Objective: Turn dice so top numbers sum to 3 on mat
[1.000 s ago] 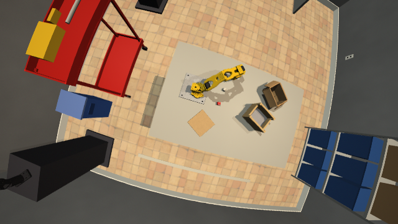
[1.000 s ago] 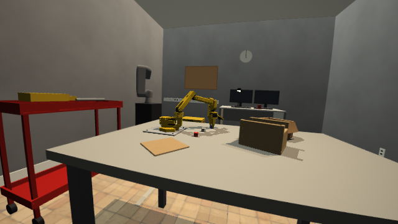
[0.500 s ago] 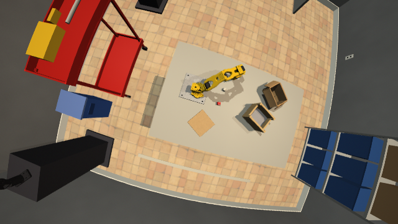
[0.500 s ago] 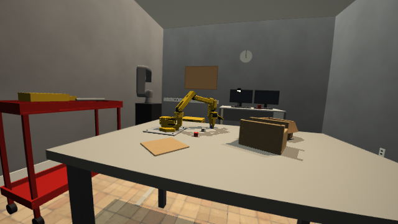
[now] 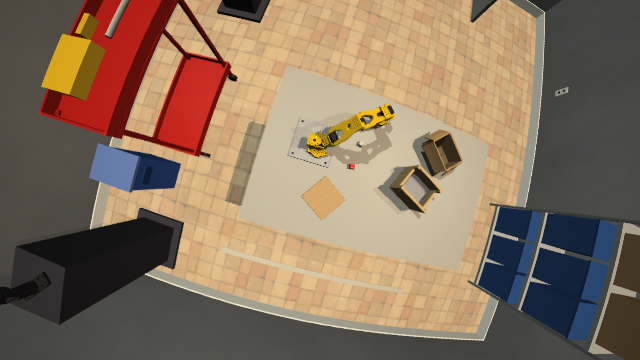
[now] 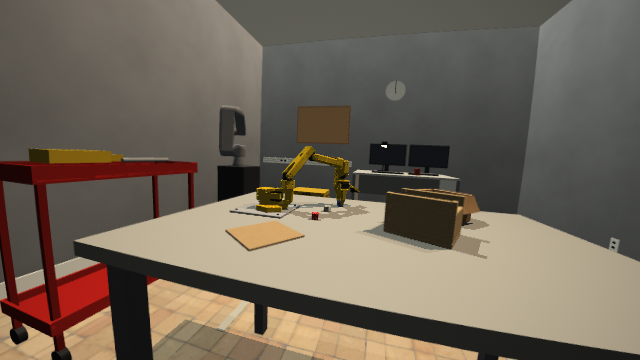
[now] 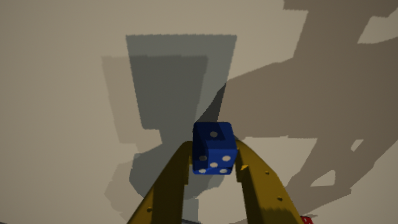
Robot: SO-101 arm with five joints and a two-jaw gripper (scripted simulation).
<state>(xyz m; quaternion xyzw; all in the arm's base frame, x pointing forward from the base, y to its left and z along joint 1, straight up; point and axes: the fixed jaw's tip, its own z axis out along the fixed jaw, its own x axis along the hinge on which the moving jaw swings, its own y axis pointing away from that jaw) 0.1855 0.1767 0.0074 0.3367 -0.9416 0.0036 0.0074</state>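
Note:
My gripper (image 7: pixel 214 162) is shut on a blue die (image 7: pixel 214 148); the die sits between the two yellow fingers, with a one-pip face and a five-pip face showing in the wrist view. In the overhead view the arm (image 5: pixel 352 127) reaches out to the right of its base, away from the tan mat (image 5: pixel 323 197). A white die (image 5: pixel 359 144) lies on the table near the arm. A red die (image 5: pixel 351 166) lies a little nearer the mat, off it. The red die also shows in the side view (image 6: pixel 315 215), with the white die (image 6: pixel 326 208) behind it.
Two open cardboard boxes (image 5: pixel 415 188) (image 5: pixel 442 151) stand to the right of the arm. The arm's grey base plate (image 5: pixel 309 142) is at the table's left part. A red cart (image 5: pixel 125 70) stands off the table at the left.

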